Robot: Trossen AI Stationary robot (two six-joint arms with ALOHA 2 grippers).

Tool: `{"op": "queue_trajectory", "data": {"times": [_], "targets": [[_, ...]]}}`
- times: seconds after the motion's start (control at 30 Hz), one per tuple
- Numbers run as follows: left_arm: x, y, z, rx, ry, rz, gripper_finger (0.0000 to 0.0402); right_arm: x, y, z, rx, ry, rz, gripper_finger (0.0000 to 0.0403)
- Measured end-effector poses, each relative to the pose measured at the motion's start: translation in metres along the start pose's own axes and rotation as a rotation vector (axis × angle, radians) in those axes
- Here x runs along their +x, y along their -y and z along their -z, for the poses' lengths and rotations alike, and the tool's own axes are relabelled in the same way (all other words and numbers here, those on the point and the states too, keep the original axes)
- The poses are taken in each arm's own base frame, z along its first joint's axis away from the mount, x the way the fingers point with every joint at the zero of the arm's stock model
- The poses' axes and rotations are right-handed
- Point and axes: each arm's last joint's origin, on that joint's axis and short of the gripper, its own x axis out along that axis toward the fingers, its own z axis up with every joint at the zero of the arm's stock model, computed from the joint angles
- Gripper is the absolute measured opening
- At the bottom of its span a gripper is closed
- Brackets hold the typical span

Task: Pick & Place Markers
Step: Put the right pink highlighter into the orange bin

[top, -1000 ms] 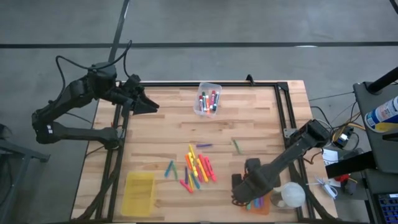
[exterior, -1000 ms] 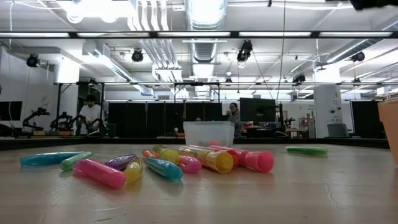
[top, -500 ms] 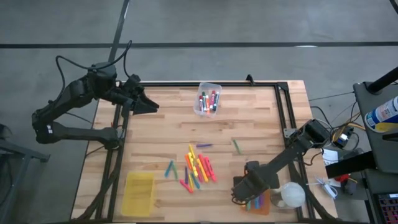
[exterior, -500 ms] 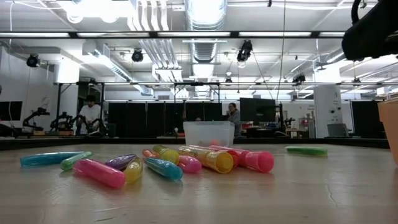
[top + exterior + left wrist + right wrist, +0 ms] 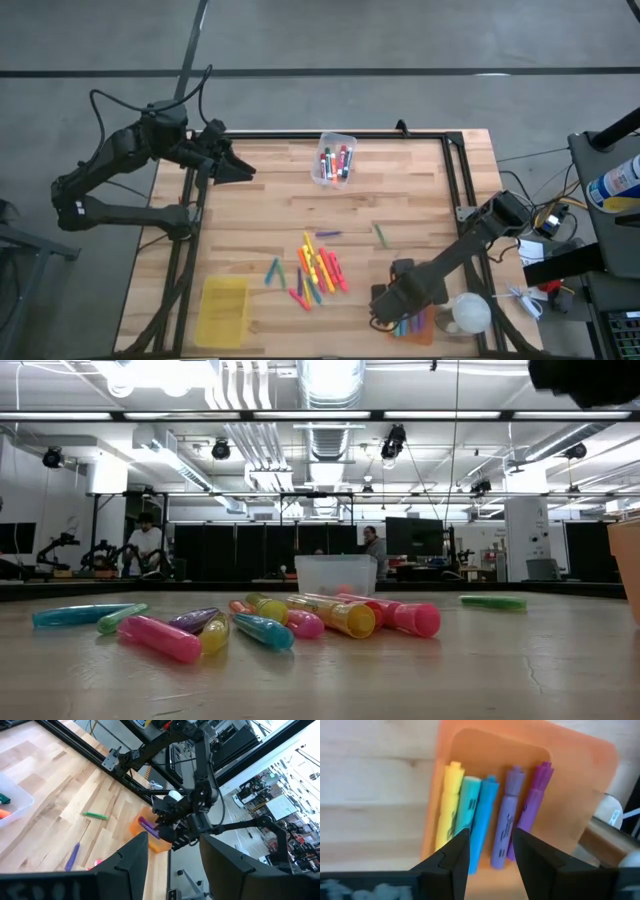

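A heap of markers (image 5: 317, 270) in pink, orange, yellow and green lies flat on the table's near middle, close in the low view (image 5: 300, 622). A purple one (image 5: 328, 234) and a green one (image 5: 380, 235) lie apart, farther back. My right gripper (image 5: 388, 305) hangs open and empty over the orange bin (image 5: 425, 328). In its wrist view (image 5: 490, 847) a yellow, a teal, a blue and two purple markers (image 5: 485, 815) lie side by side in that bin (image 5: 570, 775). My left gripper (image 5: 243, 170) waits open at the far left corner (image 5: 172, 852).
A clear bin (image 5: 335, 160) holding red, green and black markers stands at the far edge. A yellow bin (image 5: 224, 310) sits near the left near corner. A white round object (image 5: 468, 313) lies right of the orange bin. A black frame rail (image 5: 455, 185) runs along the table's right side.
My right arm dipped lower over the orange bin and then rose again, as the low view shows. The markers on the table have stayed put.
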Motion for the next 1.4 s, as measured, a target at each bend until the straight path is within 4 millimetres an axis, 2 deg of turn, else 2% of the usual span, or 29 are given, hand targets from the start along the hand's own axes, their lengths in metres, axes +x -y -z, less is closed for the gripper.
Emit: {"op": "queue_trajectory", "data": {"times": [0.3, 0.43, 0.7, 0.87, 0.97, 1.17, 1.27, 1.4], "targets": [[0.000, 0.000, 0.000, 0.000, 0.000, -0.001, 0.0171, -0.037, -0.013, 0.000, -0.043, -0.030, -0.096, 0.0132], [0.000, 0.000, 0.000, 0.000, 0.000, -0.001, 0.0171, -0.055, -0.020, -0.008, -0.069, -0.028, -0.140, 0.0126], [0.000, 0.000, 0.000, -0.001, 0.000, -0.001, 0.0171, -0.085, -0.047, -0.045, -0.135, 0.054, -0.288, 0.0111], [0.000, 0.000, 0.000, -0.003, -0.004, -0.003, 0.0171, -0.093, -0.072, -0.074, -0.205, 0.116, -0.440, 0.0103], [0.000, -0.001, 0.000, -0.004, -0.005, -0.004, 0.0171, -0.093, -0.087, -0.090, -0.226, 0.129, -0.521, 0.0097], [0.000, -0.001, 0.001, -0.009, -0.012, -0.008, 0.0171, -0.075, -0.121, -0.114, -0.297, 0.147, -0.556, 0.0085], [0.000, -0.001, 0.001, -0.010, -0.012, -0.008, 0.0171, -0.060, -0.135, -0.119, -0.344, 0.129, -0.548, 0.0079], [0.000, -0.001, 0.001, -0.012, -0.015, -0.010, 0.0171, -0.034, -0.146, -0.122, -0.345, 0.106, -0.455, 0.0083]]}}
